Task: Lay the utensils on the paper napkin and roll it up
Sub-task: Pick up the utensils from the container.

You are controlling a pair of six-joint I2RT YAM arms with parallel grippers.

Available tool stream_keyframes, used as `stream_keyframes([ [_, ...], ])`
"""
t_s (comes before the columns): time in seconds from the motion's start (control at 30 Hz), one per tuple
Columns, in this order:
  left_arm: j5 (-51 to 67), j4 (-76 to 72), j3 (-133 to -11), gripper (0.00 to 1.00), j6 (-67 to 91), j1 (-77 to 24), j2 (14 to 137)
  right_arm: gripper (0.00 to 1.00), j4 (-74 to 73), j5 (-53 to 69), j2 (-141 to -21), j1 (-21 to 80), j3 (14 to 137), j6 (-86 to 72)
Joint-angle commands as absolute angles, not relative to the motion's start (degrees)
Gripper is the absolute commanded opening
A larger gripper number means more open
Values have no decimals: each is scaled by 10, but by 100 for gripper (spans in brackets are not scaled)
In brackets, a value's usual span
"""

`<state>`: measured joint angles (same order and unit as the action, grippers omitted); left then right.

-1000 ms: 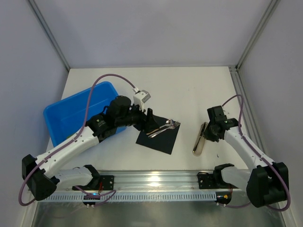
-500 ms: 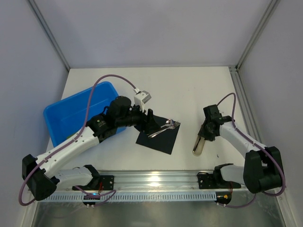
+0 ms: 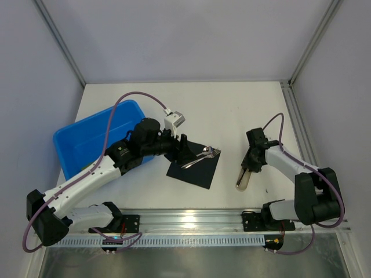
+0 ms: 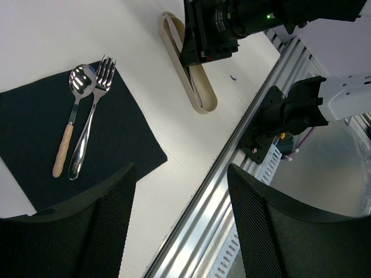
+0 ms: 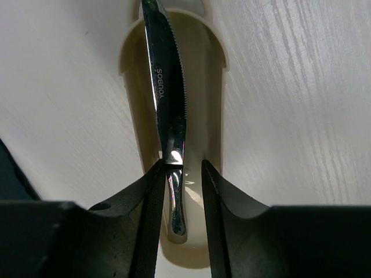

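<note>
The black paper napkin (image 3: 194,169) lies flat in the middle of the table, also in the left wrist view (image 4: 124,136). On it lie a silver fork (image 4: 91,130) and a wooden-handled spoon (image 4: 72,119), side by side. A silver knife (image 5: 165,87) lies in a beige trough-shaped holder (image 3: 243,178), right of the napkin. My right gripper (image 5: 179,168) is down in the holder. Its fingers straddle the knife handle with a small gap on one side. My left gripper (image 3: 184,152) hovers open and empty over the napkin's left part (image 4: 181,174).
A blue tub (image 3: 87,142) stands at the left, behind my left arm. The metal rail (image 3: 191,223) runs along the near edge. The holder also shows in the left wrist view (image 4: 188,75), under the right wrist.
My right gripper has shifted left and lowered onto the beige holder, around the knife handle. The left arm, napkin, fork and spoon have not moved.
</note>
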<state>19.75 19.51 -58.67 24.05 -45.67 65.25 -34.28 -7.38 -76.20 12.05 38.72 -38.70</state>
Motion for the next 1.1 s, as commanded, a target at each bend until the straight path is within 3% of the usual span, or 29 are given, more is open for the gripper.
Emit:
stream_keyframes([
  [0.0,214,175,-586,66,239,-455,638,35,-316,-88,-777,124,408,-375],
  [0.2,214,178,-589,66,238,-455,639,34,-300,-93,-806,124,410,-370],
  [0.3,215,180,-591,66,236,-456,639,26,-294,-95,-816,124,409,-367],
  [0.47,214,185,-590,66,236,-455,640,4,-295,-98,-812,124,404,-368],
  [0.8,182,158,-572,62,234,-477,655,4,-336,-107,-694,128,402,-385],
  [1.07,69,70,-540,65,243,-543,667,4,-355,-121,-621,139,405,-406],
])
